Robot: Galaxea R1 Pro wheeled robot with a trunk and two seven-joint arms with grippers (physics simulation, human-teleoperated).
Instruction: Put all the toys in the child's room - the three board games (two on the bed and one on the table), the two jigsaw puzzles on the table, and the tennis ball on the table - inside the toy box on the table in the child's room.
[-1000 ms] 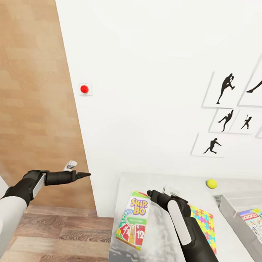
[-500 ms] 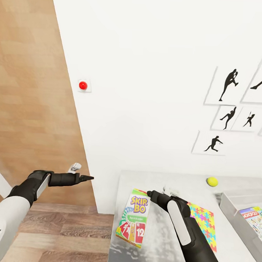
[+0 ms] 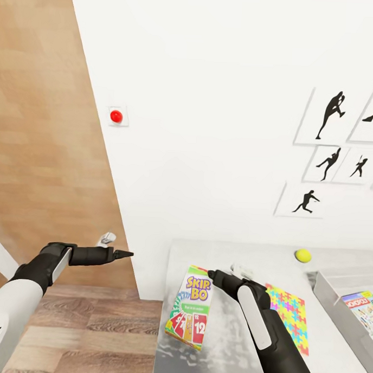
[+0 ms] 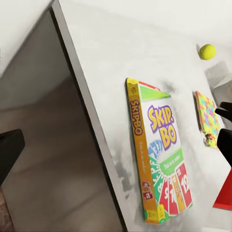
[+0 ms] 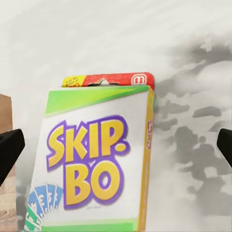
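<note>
The Skip-Bo box (image 3: 191,306), the green-orange-red board game, lies flat near the left end of the tabletop (image 3: 228,351), its long axis running roughly away from the robot with the red title end farthest. The right gripper (image 3: 214,275) hovers at that far end, just off the box's right corner; in the right wrist view the box (image 5: 96,159) sits between the two dark fingertips at the picture's edges, so the jaws stand wide apart and empty, spanning the box's short side. That makes the right arm the one for the pick. The left gripper (image 3: 124,254) hangs out over the floor past the tabletop's left edge, well apart from the box, its tips wide apart. A jigsaw puzzle (image 3: 289,316) lies just right of the right forearm, the tennis ball (image 3: 302,255) near the wall, and the toy box (image 3: 338,312) sits at the right, already holding one board game (image 3: 363,305). The carry will likely go rightward over the puzzle
</note>
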